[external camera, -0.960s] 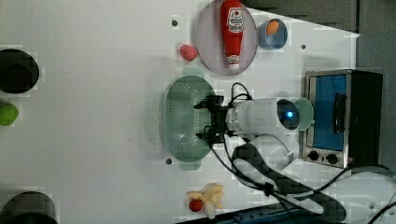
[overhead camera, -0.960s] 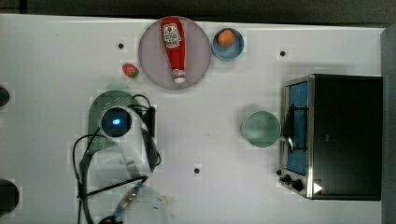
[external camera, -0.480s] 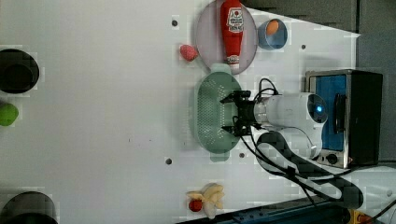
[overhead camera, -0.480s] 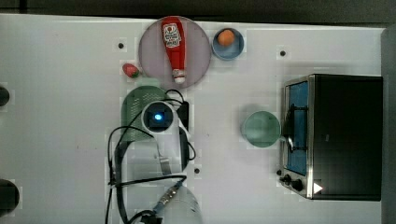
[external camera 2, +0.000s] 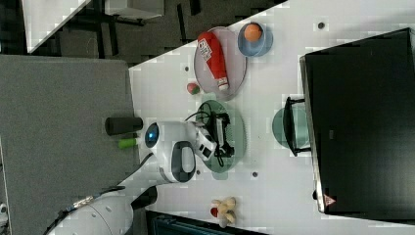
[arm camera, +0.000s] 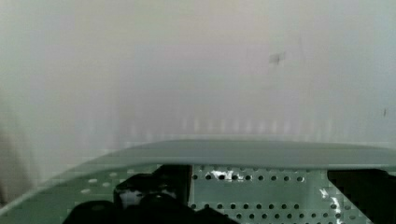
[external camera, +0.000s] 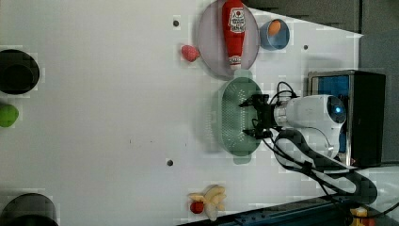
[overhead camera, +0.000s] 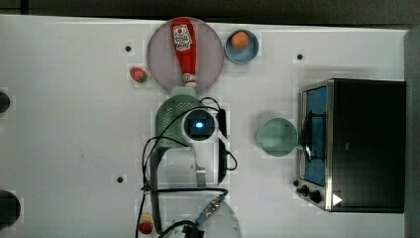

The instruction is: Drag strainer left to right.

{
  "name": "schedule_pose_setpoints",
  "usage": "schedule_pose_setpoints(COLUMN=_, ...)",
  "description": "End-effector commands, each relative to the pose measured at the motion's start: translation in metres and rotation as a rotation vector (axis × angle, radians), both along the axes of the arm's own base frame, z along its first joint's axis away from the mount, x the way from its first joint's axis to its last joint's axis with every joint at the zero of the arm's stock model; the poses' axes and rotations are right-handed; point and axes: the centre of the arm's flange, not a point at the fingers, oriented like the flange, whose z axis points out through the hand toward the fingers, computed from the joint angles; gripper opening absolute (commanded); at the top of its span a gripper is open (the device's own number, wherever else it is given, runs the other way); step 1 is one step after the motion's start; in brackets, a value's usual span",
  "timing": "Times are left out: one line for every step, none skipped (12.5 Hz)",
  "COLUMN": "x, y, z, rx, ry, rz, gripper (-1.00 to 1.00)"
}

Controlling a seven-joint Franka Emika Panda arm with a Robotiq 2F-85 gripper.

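A white table (overhead camera: 74, 124) carries a black toaster oven (overhead camera: 364, 144) at the top view's right. The mint-green strainer (external camera: 233, 117) sits just below the ketchup plate (overhead camera: 161, 54) in the top view, near the table's middle. The gripper (external camera: 254, 117) reaches into its bowl, fingers spread wide, gripping nothing.

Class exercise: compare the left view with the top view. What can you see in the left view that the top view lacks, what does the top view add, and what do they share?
Left view alone: the open gripper inside the strainer, a green ball, a banana.

Top view alone: the teal bowl beside the toaster oven.

Both: strainer, ketchup bottle on the plate, blue bowl, strawberry.
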Motion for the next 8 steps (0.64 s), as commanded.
schedule_pose_setpoints(x=0.006, y=-0.035, z=0.019, rx=0.001, ry=-0.040, rz=0.064, gripper=1.00)
schedule_pose_setpoints(x=0.006, y=-0.044, z=0.019, rx=-0.004, ry=-0.043, rz=0.061, gripper=1.00)
schedule_pose_setpoints(x=0.006, y=-0.053, z=0.020, rx=-0.009, ry=-0.046, rz=0.065, gripper=1.00)
schedule_pose_setpoints(x=0.005, y=-0.061, z=0.020, rx=-0.014, ry=-0.045, rz=0.071, gripper=1.00)
schedule_pose_setpoints(x=0.005, y=-0.070, z=0.020, rx=-0.019, ry=-0.049, rz=0.086, gripper=1.00)
schedule_pose_setpoints(x=0.005, y=-0.080, z=0.021, rx=-0.024, ry=-0.047, rz=0.101, gripper=1.00)
schedule_pose_setpoints(x=0.004, y=-0.090, z=0.021, rx=-0.028, ry=-0.046, rz=0.114, gripper=1.00)
schedule_pose_setpoints(x=0.002, y=-0.099, z=0.021, rx=-0.032, ry=-0.044, rz=0.129, gripper=1.00)
